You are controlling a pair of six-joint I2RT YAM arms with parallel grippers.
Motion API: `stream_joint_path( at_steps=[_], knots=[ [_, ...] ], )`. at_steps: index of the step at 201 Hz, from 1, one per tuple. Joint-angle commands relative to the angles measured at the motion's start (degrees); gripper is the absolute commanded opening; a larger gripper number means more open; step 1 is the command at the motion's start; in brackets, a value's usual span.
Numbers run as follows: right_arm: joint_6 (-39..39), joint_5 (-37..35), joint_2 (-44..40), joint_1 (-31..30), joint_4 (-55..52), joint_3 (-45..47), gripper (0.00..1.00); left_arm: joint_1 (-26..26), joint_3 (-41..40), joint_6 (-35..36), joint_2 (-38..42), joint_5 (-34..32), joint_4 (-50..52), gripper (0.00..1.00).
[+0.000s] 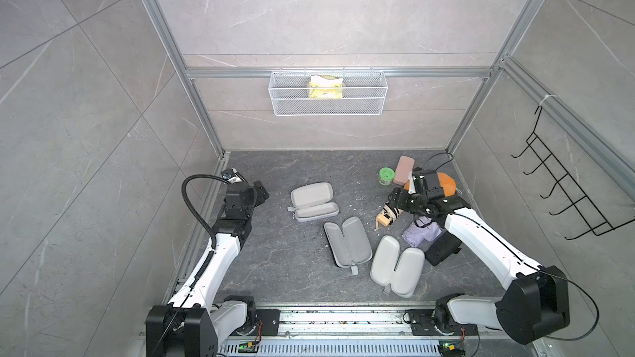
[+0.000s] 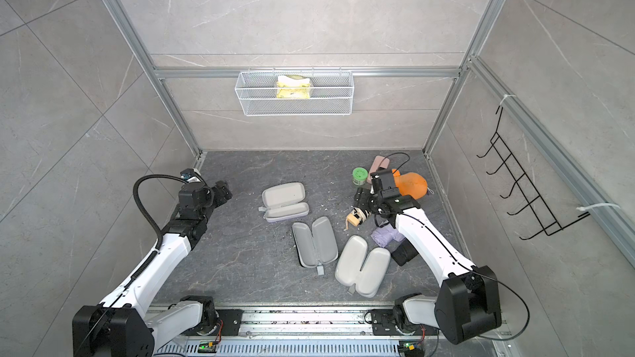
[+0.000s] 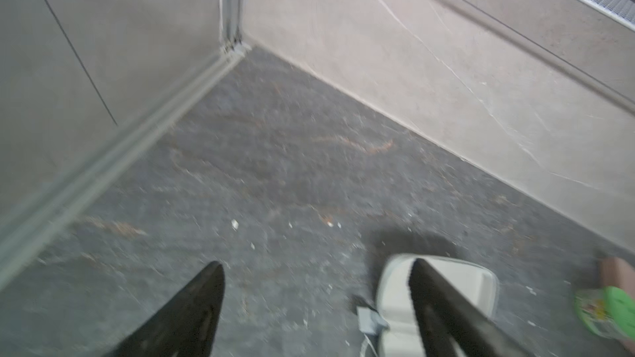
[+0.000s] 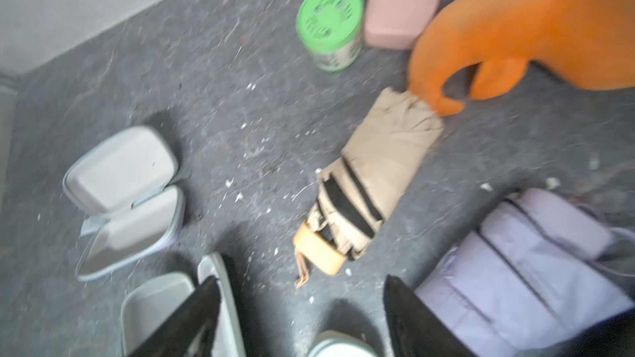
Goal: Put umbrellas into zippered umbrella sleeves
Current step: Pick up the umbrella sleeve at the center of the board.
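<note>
Lying toward the right side of the dark counter (image 1: 275,269), the cream umbrella (image 1: 390,215) was a short folded bundle with its tan handle pointing near and left. Just nearer lay the lilac umbrella (image 1: 421,233), and nearer still the black umbrella (image 1: 441,251), partly under the right arm. Three sleeves lay open, grey lining up: the far sleeve (image 1: 312,200) left of centre, the middle sleeve (image 1: 347,242), and the near sleeve (image 1: 397,266) just left of the black umbrella.

In both top views the right tool (image 1: 395,197) covered the cream umbrella's far end. The right wrist view showed its whole length, with black bands across the fabric and its far tip right beside the orange plush toy (image 4: 515,29), near a green-lidded jar (image 4: 330,25) and a pink case (image 4: 402,1). There the right tool's fingers (image 4: 192,317) stood apart with nothing between them, the umbrella lying beyond their tips. The left tool (image 3: 316,264), at the counter's left side, was likewise apart and empty. Its wrist view showed much of the far sleeve, partly behind a finger.
</note>
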State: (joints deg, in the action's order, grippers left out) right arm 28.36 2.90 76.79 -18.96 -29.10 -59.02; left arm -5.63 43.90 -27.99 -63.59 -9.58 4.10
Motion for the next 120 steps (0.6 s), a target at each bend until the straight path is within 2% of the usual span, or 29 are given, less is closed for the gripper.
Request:
stream_joint_path(
  at_steps=[1,19,37,53,70,90,120],
  knots=[
    [-1.6,4.7,2.7,-6.2,-5.5,-1.7,0.68,-0.6,3.8,-3.3,-2.2,11.9,10.1,0.74],
    [-2.3,7.6,4.5,-7.5,-5.1,-1.3,0.61,-3.6,3.6,-1.7,-3.9,11.3,11.7,0.76],
    [-1.1,10.1,5.9,-7.8,-4.8,-2.1,0.58,-4.2,5.4,2.3,-8.1,12.0,11.4,0.82],
    [0.4,8.3,6.4,-7.7,-6.5,-3.8,0.6,-4.3,10.9,7.5,-14.5,12.6,13.5,0.84],
    [0.8,4.3,6.2,-7.7,-9.0,-5.5,0.62,-4.5,18.7,12.8,-22.0,9.2,17.1,0.84],
    [0.8,1.4,5.5,-6.9,-11.1,-5.7,0.65,-4.8,25.3,19.1,-28.4,14.1,16.9,0.84],
    [0.6,-1.4,3.2,-4.5,-12.2,-3.5,0.7,-6.1,36.7,31.0,-38.2,21.8,25.1,0.83]
  ],
)
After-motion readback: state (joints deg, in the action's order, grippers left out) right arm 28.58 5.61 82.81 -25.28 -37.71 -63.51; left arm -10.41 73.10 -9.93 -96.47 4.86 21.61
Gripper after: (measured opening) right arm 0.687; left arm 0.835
